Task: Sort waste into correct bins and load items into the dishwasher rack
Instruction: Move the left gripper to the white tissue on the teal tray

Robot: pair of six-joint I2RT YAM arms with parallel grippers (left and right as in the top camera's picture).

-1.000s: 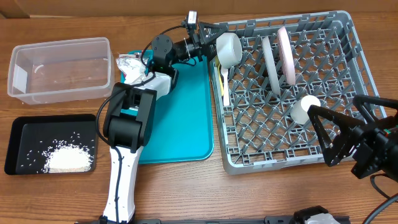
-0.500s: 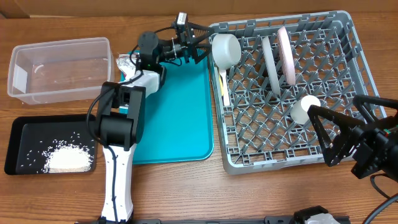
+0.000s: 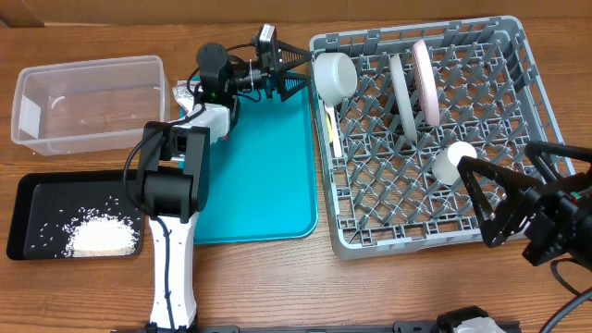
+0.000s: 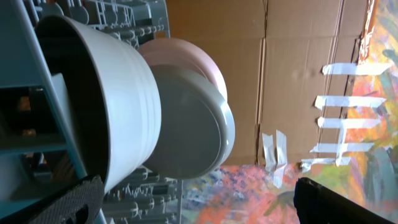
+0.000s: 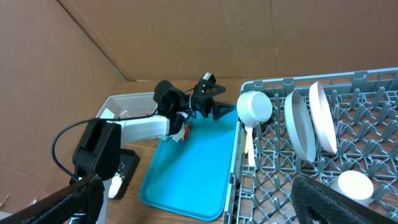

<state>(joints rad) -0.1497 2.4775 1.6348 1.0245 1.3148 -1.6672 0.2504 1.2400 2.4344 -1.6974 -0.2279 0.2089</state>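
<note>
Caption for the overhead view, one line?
Open left jaws near the bowl in the rack; plates, cup, spoon loaded; rice in the black tray.

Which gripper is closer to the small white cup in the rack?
Right. The right gripper sits open high above the rack; the left gripper is far across the dishwasher rack, next to the bowl.

A: Can any word or number be read here?

B: No, none. The wrapper [image 3: 188,93] in the upper left has red marks, but they are too small to read.

A: And the white sticker [image 3: 30,117] on the tub [image 3: 92,139]?

B: I cannot make out any letters on it.
</note>
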